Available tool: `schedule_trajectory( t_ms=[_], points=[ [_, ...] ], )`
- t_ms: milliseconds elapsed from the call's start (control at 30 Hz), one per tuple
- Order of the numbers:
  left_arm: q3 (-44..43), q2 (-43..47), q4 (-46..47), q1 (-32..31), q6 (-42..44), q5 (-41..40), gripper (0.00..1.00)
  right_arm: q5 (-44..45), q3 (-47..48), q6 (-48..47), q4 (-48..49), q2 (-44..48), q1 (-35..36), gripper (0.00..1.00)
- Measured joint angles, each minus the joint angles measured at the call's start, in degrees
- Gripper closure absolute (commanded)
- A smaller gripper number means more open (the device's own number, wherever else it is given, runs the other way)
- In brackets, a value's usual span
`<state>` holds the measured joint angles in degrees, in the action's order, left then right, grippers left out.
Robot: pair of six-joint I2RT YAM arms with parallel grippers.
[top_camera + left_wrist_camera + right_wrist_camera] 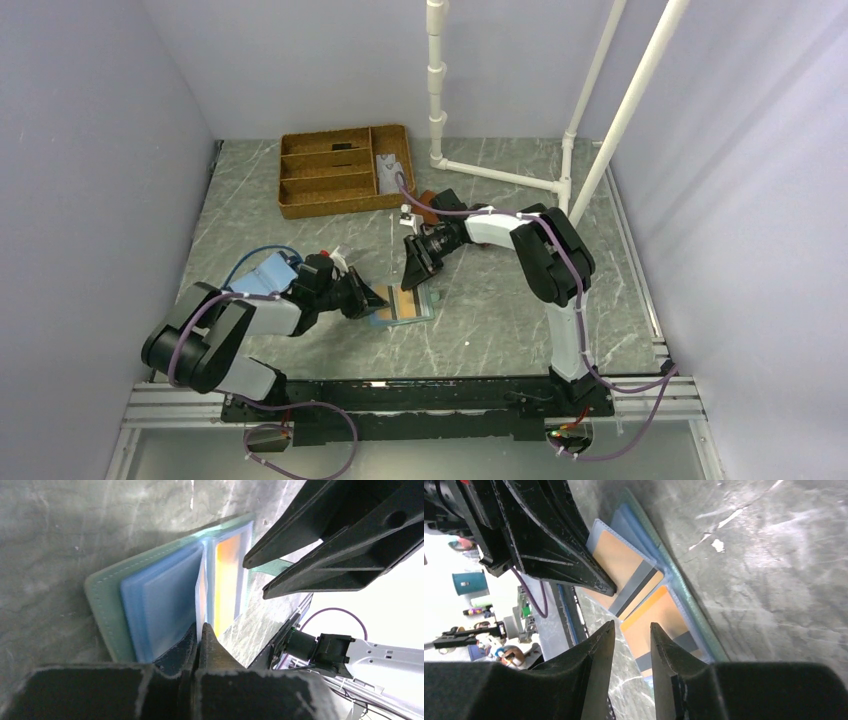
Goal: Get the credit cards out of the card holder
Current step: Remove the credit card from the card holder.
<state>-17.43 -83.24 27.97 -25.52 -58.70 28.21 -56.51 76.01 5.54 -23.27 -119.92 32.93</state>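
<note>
Card holder (406, 306) lies open on desk (510, 310), centre of top view. Credit cards (624, 572) sit inside clear sleeves, none out yet. Left pincer (199, 631) looks clenched on holder's sleeve leaf. Right pincer (630, 630) slightly parted, empty, over lower card. All extraction ahead.

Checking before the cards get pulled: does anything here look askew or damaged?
Nothing looks damaged or spilled. The card holder lies open, orange cards in their sleeves; the only oddity is one clear sleeve standing up, pinched by the left fingers.
</note>
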Motion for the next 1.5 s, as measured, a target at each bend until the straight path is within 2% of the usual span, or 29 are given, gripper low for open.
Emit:
schedule_trajectory(
  t_ms=[233, 800, 900, 1033, 1100, 1133, 1200, 1300, 1400, 1500],
  points=[
    [3.26, 2.54, 3.54, 0.59, 0.35, 0.11, 1.00, -5.92, 0.04, -1.49, -0.66, 0.02, 0.20, 0.58],
    [5.64, 10.03, 19.89, 0.74, -0.15, 4.17, 1.00, -15.39, -0.39, 1.07, 2.01, 2.97, -0.66, 0.56],
    [5.92, 10.05, 21.46, 0.81, -0.98, 4.48, 1.00, -16.57, -0.76, 2.19, 3.19, 3.52, -0.66, 0.63],
    [5.99, 10.25, 22.67, 0.81, -1.92, 4.55, 1.00, -18.67, -1.55, 4.63, 5.86, 3.82, -0.66, 0.84],
    [6.05, 10.67, 22.82, 0.81, -2.25, 4.50, 0.86, -19.06, -1.84, 5.60, 6.75, 3.82, -0.70, 0.97],
    [6.08, 10.88, 22.82, 0.81, -2.27, 4.48, 0.80, -19.12, -1.84, 5.86, 6.95, 3.82, -0.72, 1.00],
    [6.10, 11.52, 22.43, 0.81, -2.43, 3.87, 0.69, -20.13, -1.84, 6.40, 7.13, 3.82, -0.90, 1.00],
    [6.34, 12.59, 21.03, 1.01, -2.58, 3.17, 0.63, -20.74, -1.86, 6.62, 7.30, 3.82, -1.16, 1.00],
    [6.95, 13.75, 20.09, 1.57, -2.62, 2.95, 0.64, -20.74, -2.08, 6.60, 7.34, 3.80, -1.36, 1.00],
    [7.56, 13.75, 19.98, 2.47, -2.51, 2.97, 0.74, -20.72, -2.34, 6.38, 7.21, 3.43, -1.99, 1.00]
  ],
)
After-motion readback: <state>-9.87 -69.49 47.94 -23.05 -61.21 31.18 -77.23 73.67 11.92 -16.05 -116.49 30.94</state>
